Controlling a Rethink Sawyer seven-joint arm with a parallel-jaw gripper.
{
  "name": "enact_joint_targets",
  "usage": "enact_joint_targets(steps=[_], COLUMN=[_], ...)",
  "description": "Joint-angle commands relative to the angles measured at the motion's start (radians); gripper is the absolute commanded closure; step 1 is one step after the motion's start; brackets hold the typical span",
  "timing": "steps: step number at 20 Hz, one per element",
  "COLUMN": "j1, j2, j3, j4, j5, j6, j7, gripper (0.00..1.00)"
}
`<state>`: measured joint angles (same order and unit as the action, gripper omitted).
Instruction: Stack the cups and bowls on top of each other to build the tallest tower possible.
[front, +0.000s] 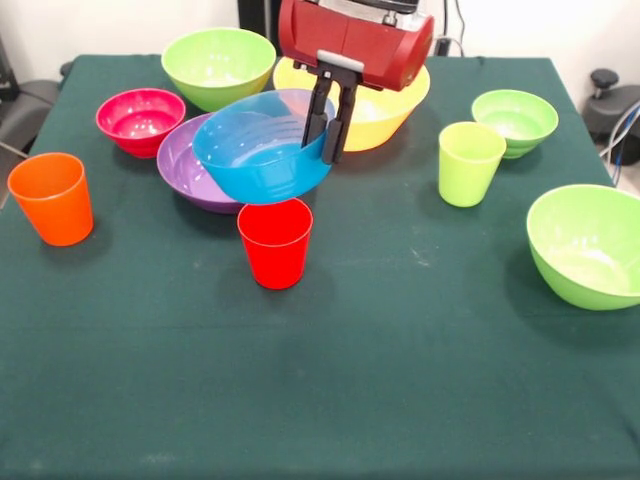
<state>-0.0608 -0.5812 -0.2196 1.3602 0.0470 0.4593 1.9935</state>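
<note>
The claw (325, 137) hangs from the red arm over the middle of the desk's far half, its two black fingers (337, 125) pinched on the right-hand rim of the blue bowl (258, 148), one finger inside, one outside. The bowl is held tilted, its mouth tipped up and leftward, and looks lifted clear of the cloth.

Straight below the bowl's lower edge stands the red cup (275, 243), upright and open, its rim just under or touching the bowl; which, I cannot tell. Behind the blue bowl on its left lies the purple bowl (185, 160), partly hidden by it. Behind the claw the yellow bowl (385, 110) is largely covered by the arm.

Toward the far left corner stand a large lime green bowl (218, 65) and, nearer, the magenta bowl (140, 120) beside the purple one. The orange cup (52, 198) stands alone by the left edge.

Right of the claw, well apart, stands the lime green cup (469, 163), with a small green bowl (515, 121) just behind it. Another green bowl (588, 245) sits at the right edge. The green desk (400, 380) is bare along its near edge.
</note>
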Motion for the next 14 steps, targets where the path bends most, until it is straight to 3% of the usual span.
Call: enact_joint_targets(steps=[1,14], j1=[-0.026,-0.009], j2=[0.060,0.096], j3=[0.106,0.084], j4=[0.065,0.060], j5=[-0.066,-0.080], j6=[-0.033,-0.109], j7=[0.008,0.052], gripper=[1.00,1.00])
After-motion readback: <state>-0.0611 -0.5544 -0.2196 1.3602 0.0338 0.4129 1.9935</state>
